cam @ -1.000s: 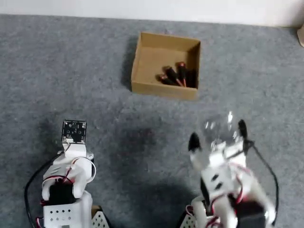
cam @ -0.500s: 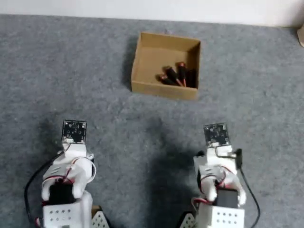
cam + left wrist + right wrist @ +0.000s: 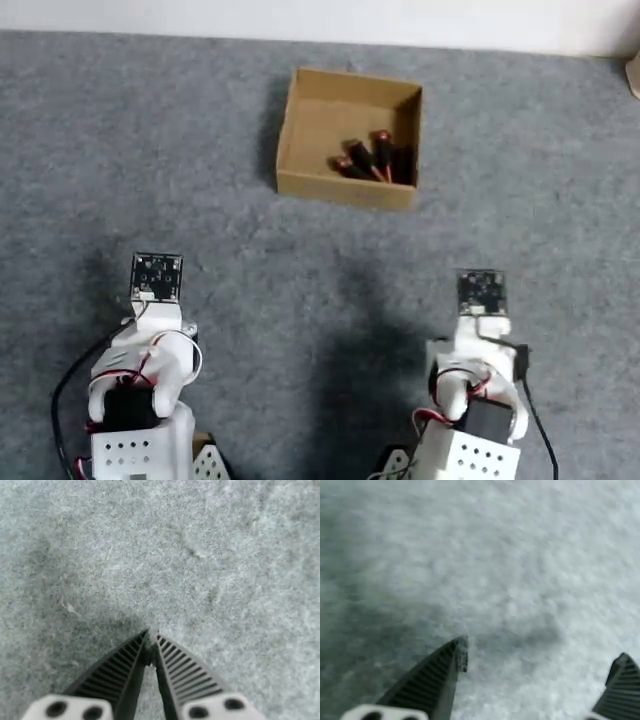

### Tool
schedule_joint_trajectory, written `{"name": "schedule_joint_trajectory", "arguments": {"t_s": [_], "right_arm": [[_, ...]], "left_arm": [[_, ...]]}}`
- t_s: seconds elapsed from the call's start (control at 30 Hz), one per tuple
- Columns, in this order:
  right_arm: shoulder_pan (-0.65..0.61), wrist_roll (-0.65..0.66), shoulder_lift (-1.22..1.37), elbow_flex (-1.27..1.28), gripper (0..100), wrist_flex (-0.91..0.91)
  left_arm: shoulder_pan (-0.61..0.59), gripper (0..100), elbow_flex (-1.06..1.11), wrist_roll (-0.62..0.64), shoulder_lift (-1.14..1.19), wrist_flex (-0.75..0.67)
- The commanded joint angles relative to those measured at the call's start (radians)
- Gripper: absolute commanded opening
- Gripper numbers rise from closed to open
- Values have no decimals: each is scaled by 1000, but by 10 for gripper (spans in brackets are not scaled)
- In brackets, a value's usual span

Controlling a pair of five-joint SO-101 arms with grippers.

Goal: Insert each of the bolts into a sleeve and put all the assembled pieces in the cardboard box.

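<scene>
High view: the cardboard box (image 3: 340,188) is seen at the far middle of the bench (image 3: 250,270). A small cluster of dark assembled pieces (image 3: 372,158) with reddish ends is found lying inside it, toward its near right corner. Their exact number cannot be told. Both arms are folded back at the near edge, well apart from the box. The left tool (image 3: 151,645) is held with its fingers pressed together and nothing between them, over the grey bench. The right tool (image 3: 541,660) is spread wide, and nothing is carried in it. Since every piece in view is already inside the box, the task is judged to be finished or very nearly so. Nothing further to be picked up can be made out.
</scene>
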Motion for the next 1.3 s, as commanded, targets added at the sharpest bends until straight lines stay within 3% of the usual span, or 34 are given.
{"name": "schedule_joint_trajectory", "arguments": {"t_s": [0.0, 0.1, 0.27, 0.37, 0.47, 0.57, 0.77, 1.27], "right_arm": [[173, 5, -5, 153, 392, 12], [280, 5, -4, 153, 392, 12], [278, 0, -4, 153, 368, 12], [226, 0, -5, 153, 228, 12], [127, -2, -5, 153, 0, 12], [31, -38, -7, 153, 33, 12], [-58, -413, -7, 153, 5, -2], [-31, -354, -7, 153, 5, 4]], "left_arm": [[10, 7, 22, -3, -13, 5], [12, 7, 22, -2, -13, 60], [18, 6, 22, 0, -13, 118], [18, 6, 22, 0, -13, 118], [31, 6, 22, -5, -13, 118], [67, 6, 22, -2, -13, 118], [110, 6, 22, 2, -13, 118], [104, 6, 22, -2, -13, 121]]}}
